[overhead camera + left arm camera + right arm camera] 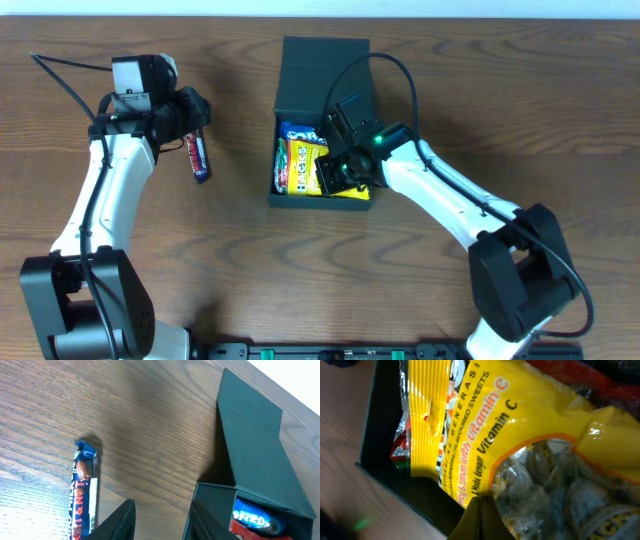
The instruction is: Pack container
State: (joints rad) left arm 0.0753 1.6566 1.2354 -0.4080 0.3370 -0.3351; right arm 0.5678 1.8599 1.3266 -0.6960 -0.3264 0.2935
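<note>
Glossy yellow sweet bag [485, 410], matte square container [310, 75]

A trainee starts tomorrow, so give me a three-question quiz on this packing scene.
1. True or false: the flap lid of the dark teal-green matte square container is shut.
2. Where does the long blue-and-red wrapped snack bar lie? A: inside the container. B: on the brown wooden table, near the left gripper. C: on the lid.
3. Fill in: the right gripper is at the ___ plastic bag of sweets.
Key: 1 false; 2 B; 3 yellow.
</note>
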